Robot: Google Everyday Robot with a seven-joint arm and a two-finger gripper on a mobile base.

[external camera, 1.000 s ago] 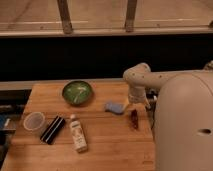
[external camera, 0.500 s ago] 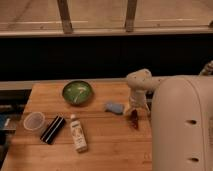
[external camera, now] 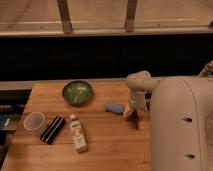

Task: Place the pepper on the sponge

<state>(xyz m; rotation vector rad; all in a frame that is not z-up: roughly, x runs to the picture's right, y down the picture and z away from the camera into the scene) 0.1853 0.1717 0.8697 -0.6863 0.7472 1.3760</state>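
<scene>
The light blue sponge point(external camera: 114, 107) lies flat on the wooden table point(external camera: 100, 145), right of centre. Just to its right the dark red-brown pepper point(external camera: 133, 121) lies on the tabletop. My gripper point(external camera: 133, 114) comes down from the white arm point(external camera: 138, 85) and sits right over the pepper's upper end. The pepper is beside the sponge, not on it, with a small gap between them.
A green bowl point(external camera: 77, 92) stands at the back left of the sponge. A white bottle point(external camera: 77, 133) lies near the front, with a black bar point(external camera: 52, 130) and a clear plastic cup point(external camera: 34, 121) to its left. My white body point(external camera: 182, 125) fills the right side.
The arm has shifted slightly left and lowered, bringing the gripper closer to the pepper. Everything else on the table stays put.
</scene>
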